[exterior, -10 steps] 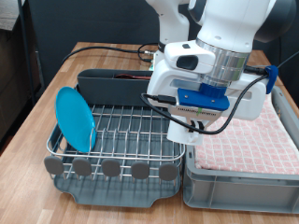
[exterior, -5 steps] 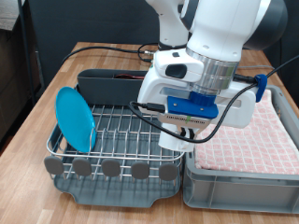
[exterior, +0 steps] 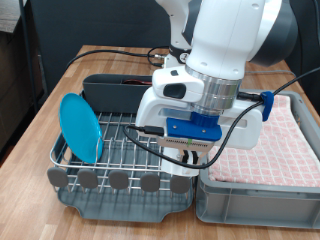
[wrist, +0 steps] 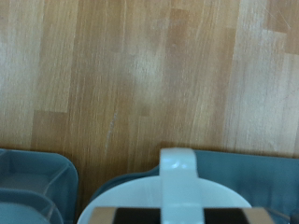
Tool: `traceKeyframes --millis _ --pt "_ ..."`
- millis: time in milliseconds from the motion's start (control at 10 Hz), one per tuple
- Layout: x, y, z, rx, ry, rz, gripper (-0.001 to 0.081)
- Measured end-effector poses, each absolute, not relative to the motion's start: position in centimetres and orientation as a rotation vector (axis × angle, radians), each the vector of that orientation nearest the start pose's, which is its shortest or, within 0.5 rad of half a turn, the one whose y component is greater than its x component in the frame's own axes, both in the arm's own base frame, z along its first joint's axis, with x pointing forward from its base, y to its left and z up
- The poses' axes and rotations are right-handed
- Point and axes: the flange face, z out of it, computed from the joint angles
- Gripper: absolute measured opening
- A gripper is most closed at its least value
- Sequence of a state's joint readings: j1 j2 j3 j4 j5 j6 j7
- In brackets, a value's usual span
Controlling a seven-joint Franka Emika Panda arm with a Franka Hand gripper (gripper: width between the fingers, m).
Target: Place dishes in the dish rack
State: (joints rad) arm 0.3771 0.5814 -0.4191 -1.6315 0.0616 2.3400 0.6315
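Blue plate [exterior: 79,127] stands upright at the left of the dish rack [exterior: 120,150], centre-left of the exterior view; gripper [exterior: 186,165] hangs over the rack's right side, fingers nearly closed, gripping the mug's handle; white mug [wrist: 168,194] fills the wrist view's lower edge.

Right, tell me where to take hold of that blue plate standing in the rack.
Grip the blue plate by its upper rim, coming down from above. It stands on edge, leaning, at the exterior view's left end of the dish rack, so the top edge is exposed while the wires hide its lower edge. The tool is over the rack's other end.
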Motion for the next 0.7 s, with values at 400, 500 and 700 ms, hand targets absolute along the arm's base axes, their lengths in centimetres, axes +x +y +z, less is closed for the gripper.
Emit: traceKeyframes --millis 400,500,700 --pt "71.3 0.9 30.4 -3.044 1.016 -0.282 0.0072" --pt "71.5 0.8 30.1 -3.043 1.021 -0.239 0.0072" --pt "72.0 0.7 29.4 -3.039 1.021 -0.181 0.0072"
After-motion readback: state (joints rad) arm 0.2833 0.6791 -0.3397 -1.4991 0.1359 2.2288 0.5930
